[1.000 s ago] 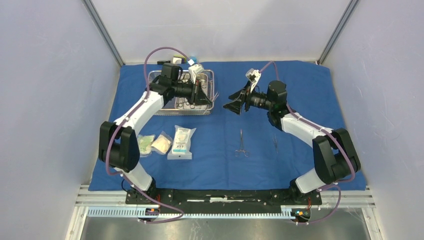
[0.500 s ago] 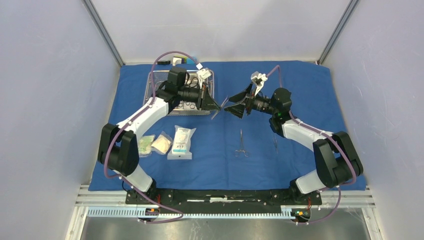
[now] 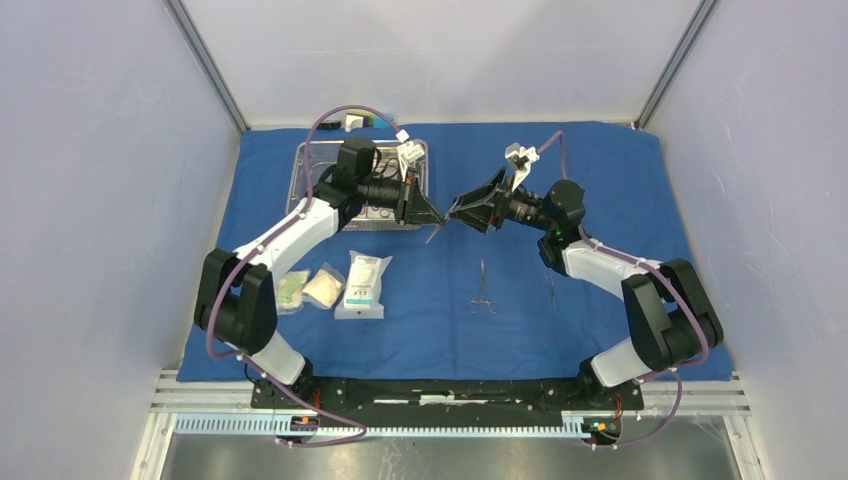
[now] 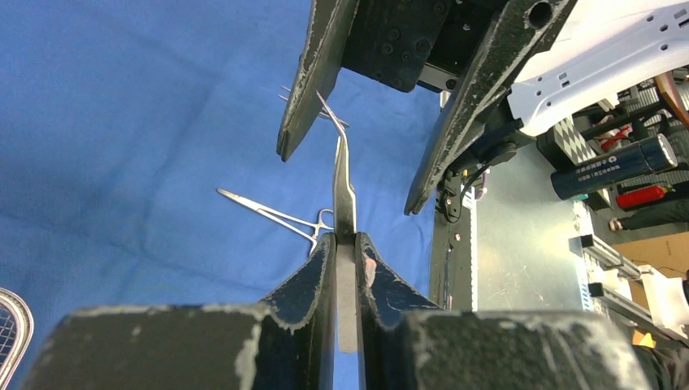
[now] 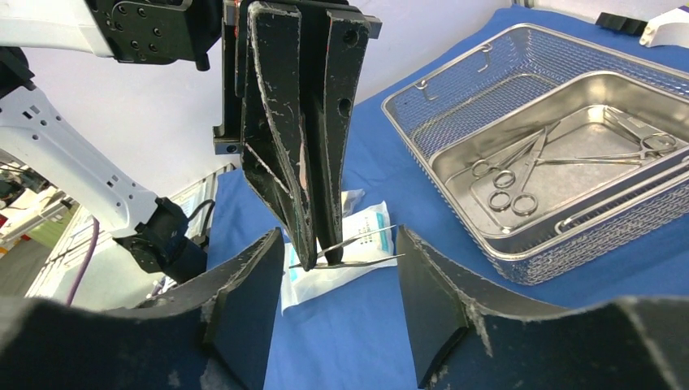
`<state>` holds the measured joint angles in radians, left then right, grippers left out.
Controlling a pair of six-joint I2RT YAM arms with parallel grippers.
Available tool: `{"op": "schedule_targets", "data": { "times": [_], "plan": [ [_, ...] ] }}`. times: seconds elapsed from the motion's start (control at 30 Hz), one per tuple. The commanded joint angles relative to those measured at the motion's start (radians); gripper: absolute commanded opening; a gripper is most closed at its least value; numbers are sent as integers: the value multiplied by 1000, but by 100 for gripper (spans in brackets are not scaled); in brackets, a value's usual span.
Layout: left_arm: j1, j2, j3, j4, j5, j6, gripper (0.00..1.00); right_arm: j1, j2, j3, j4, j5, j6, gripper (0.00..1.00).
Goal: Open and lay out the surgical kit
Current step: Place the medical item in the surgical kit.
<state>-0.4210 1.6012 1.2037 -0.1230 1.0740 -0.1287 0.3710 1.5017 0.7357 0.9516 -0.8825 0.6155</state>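
The blue cloth point(image 3: 600, 160) lies spread over the table. My left gripper point(image 3: 436, 217) is shut on slim steel tweezers point(image 4: 344, 183) and holds them in the air at mid table. My right gripper point(image 3: 464, 208) is open, and its fingers point(image 5: 244, 301) stand either side of the tweezers' tips point(image 5: 361, 248) without touching. The wire-mesh basket point(image 5: 422, 114) holds the steel pan point(image 5: 569, 106) with several scissor-like instruments point(image 5: 520, 162). Two more instruments point(image 3: 483, 288) point(image 3: 549, 285) lie on the cloth. Three packets point(image 3: 362, 285) lie at the front left.
Small black, white and blue blocks point(image 3: 350, 122) sit behind the basket at the back edge. Grey walls close in both sides and the back. The arms' base rail point(image 3: 440, 390) runs along the near edge.
My left gripper has moved right from over the basket to mid table with the tweezers. My right gripper has hardly moved, its open fingers now around the tweezers' tips.
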Motion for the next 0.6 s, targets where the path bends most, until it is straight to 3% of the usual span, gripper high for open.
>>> {"op": "schedule_targets", "data": {
  "times": [0.0, 0.57],
  "plan": [
    [-8, -41, -3, 48, 40, -36, 6, -3, 15, -18, 128, -26, 68, 57],
    [-15, -42, -8, 63, 44, -40, 5, -3, 41, -47, 214, -44, 138, 49]
  ]
}}
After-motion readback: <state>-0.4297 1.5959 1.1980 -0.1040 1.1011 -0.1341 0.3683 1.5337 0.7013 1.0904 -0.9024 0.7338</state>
